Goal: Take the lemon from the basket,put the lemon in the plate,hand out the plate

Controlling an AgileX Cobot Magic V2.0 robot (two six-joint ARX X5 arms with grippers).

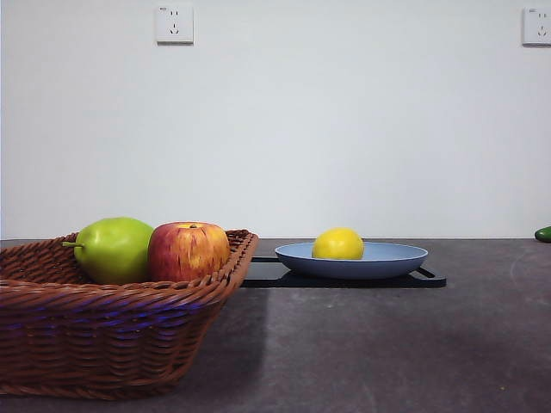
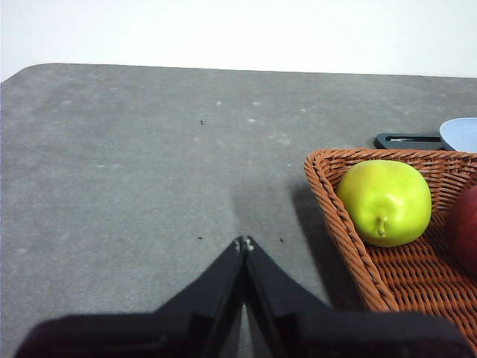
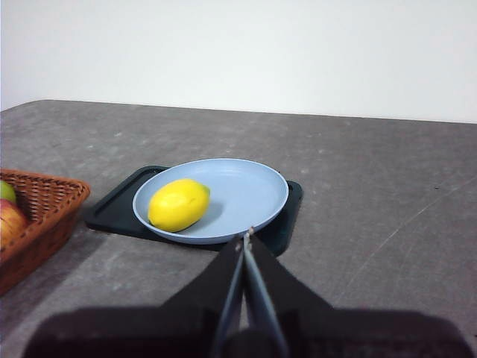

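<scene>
Brown wicker fills the lower left of the front view: the basket (image 1: 103, 331) stands nearest the camera on the grey bench (image 1: 387, 344), its flaring rim rising toward the middle of the frame. Inside it, a green pear (image 1: 112, 249) and a red-yellow streaked apple (image 1: 188, 250) sit side by side, not quite touching. Farther back, right of centre, a flat black tray (image 1: 344, 277) lies on the bench and carries the light blue plate (image 1: 392, 258). The lemon (image 1: 337, 244) rests in the plate, toward its left half, well apart from the basket. At the far right edge a small dark green object (image 1: 543, 233) shows, too cut off to name. Behind everything is a white wall with two sockets (image 1: 174, 24) in the upper corners.

In the left wrist view the left gripper (image 2: 244, 243) hangs over bare bench with its jaws pressed together, tips meeting, holding nothing; the basket corner with the pear (image 2: 384, 201) appears at the right of that frame.

In the right wrist view the right gripper (image 3: 247, 235) is likewise closed tip to tip and empty, just in front of the plate's (image 3: 246, 194) near rim. The lemon (image 3: 178, 204) lies on its side in the left part of the plate, with the tray (image 3: 119, 205) underneath.
</scene>
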